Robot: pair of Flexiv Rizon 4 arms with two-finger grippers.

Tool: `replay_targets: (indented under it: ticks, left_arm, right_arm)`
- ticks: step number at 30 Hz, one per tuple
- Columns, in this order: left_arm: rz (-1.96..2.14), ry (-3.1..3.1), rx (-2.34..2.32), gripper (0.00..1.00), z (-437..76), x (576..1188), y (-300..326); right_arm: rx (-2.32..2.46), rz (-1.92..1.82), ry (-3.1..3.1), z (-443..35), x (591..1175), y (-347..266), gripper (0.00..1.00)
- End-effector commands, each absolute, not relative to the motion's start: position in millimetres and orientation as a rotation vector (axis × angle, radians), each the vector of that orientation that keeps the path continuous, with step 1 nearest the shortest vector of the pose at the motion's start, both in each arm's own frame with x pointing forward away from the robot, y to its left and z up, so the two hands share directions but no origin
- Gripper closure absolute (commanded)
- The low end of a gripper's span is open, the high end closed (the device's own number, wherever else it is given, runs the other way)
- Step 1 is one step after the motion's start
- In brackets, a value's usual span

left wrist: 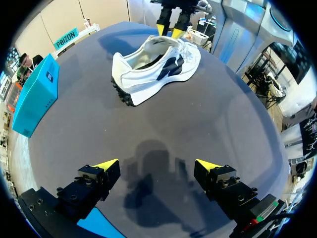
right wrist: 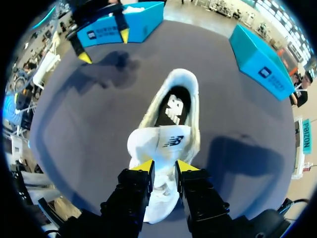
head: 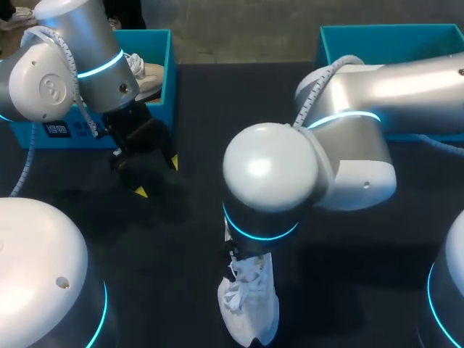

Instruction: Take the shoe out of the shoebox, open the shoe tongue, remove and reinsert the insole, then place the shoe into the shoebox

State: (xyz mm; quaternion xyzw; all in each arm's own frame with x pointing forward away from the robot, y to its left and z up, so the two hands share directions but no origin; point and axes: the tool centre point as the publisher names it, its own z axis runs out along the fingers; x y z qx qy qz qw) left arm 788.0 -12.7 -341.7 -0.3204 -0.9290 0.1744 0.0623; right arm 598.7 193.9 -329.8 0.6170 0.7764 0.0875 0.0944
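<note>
White shoe (head: 250, 304) stands upright near the table's (head: 181, 275) robot-side edge, right gripper (right wrist: 164, 168) pinching its tongue (right wrist: 166, 141), left gripper (left wrist: 157, 165) spread beside the shoebox (head: 163, 80): tongue-opening step, apparently, next needing the tongue drawn back off the insole (right wrist: 171, 111).

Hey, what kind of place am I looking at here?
Likely a robot test bench: a left arm and right arm over a dark table, a white sneaker on it, blue shoeboxes at its far edge.
</note>
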Motion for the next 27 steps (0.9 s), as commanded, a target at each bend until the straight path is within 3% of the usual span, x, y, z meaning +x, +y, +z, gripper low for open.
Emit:
replay_targets:
  ticks: [1, 15, 27]
  left_arm:
    - [0.522, -2.809, -0.969, 0.00, -341.6, 787.6, -12.7]
    - [0.522, -2.809, -0.969, 0.00, -341.6, 787.6, -12.7]
    - [0.522, -2.809, -0.969, 0.00, -341.6, 787.6, -12.7]
  right_arm:
    - [1.938, 0.346, 2.277, -333.0, 596.6, 180.2, 0.73]
    - [1.854, 0.269, 2.280, -312.1, 580.9, 221.5, 0.78]
    - [1.874, 0.248, 2.230, -332.7, 597.4, 221.2, 0.77]
